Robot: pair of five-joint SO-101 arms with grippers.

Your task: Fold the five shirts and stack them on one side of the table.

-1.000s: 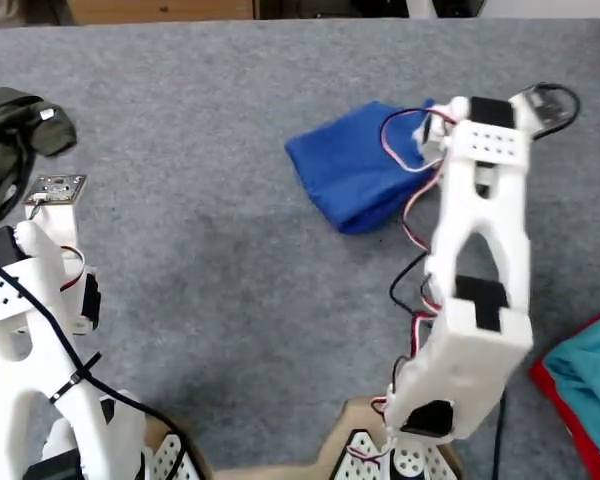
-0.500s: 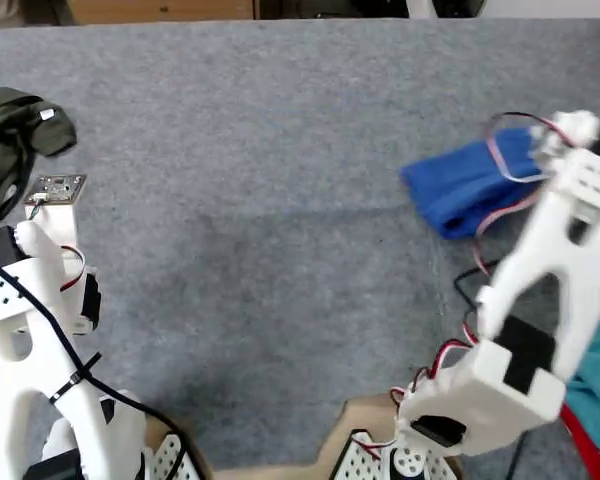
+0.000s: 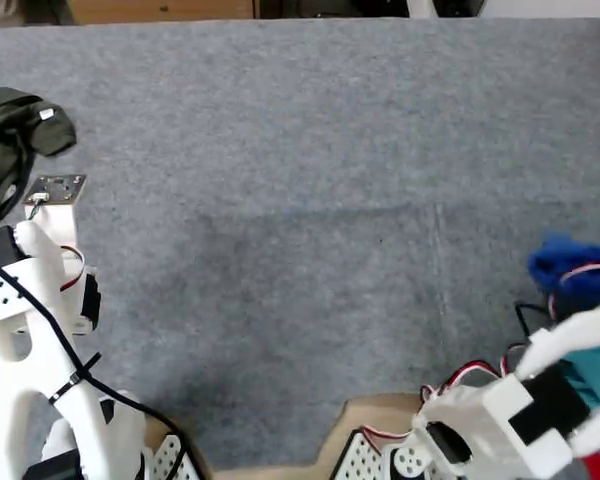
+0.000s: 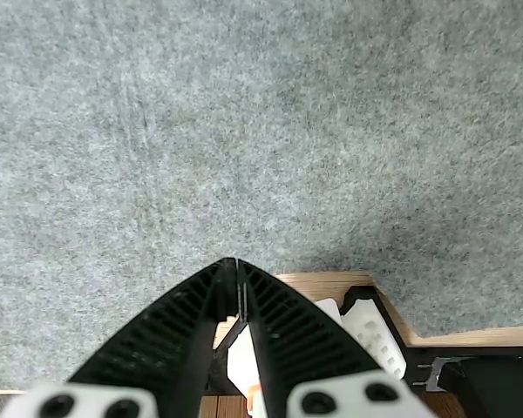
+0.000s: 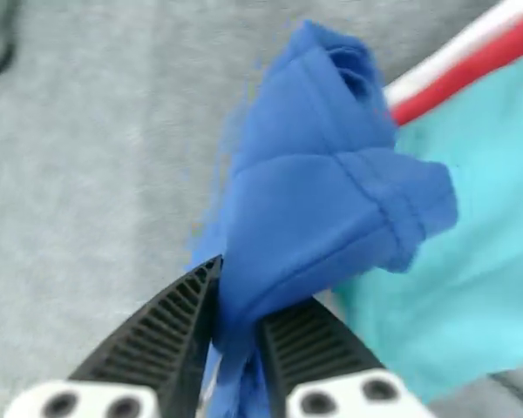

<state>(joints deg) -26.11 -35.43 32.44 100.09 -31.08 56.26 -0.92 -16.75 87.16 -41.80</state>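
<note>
Though cropped at high view's right edge, blue shirt (image 5: 314,192) hangs bunched, pinched by right gripper (image 5: 235,292) over half-seen teal shirt (image 5: 471,287). Left gripper (image 4: 235,266) closed, empty, above mat (image 4: 244,131). Green shirt (image 3: 10,140) cropped far left.

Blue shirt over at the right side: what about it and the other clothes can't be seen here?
- Blue shirt: high view, cut off by the right edge and partly under an arm; bunched in the right gripper, so its fold is unclear.
- Turquoise shirt and red cloth: right wrist view, cut by the edges; stack count unknown.
- Dark green garment: high view, cut by the left edge.
</note>
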